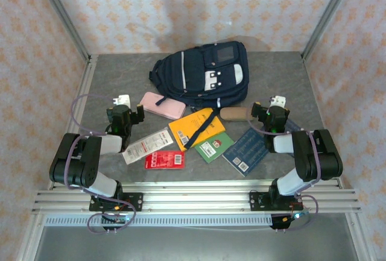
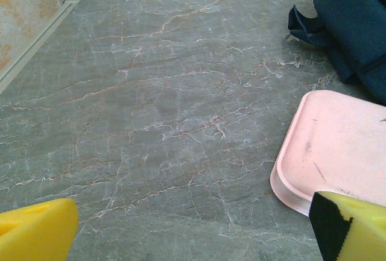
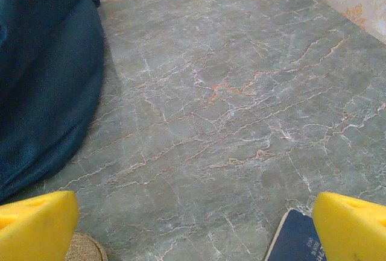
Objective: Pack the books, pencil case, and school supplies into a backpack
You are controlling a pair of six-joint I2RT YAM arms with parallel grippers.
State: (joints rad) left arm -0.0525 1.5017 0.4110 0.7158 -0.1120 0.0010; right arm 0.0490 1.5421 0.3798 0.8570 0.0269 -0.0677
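Backpack [image 1: 202, 71] lies at far centre of table [image 1: 120, 74], front pocket up. Books are fanned out before it: orange book [image 1: 196, 127] in the middle, green book [image 1: 214, 146] just right of it, blue book [image 1: 246, 150] further right. White packet [image 1: 146, 145] and red packet [image 1: 164, 160] lie left of orange book, toward the near edge. Pink case [image 1: 163, 105] lies by backpack's left corner, brown case [image 1: 235, 113] by its right. Left gripper [image 1: 125, 111] is low, just left of pink case, jaws wide apart, empty. Right gripper [image 1: 271, 113] is beside brown case, near blue book's far corner, jaws wide apart, empty.
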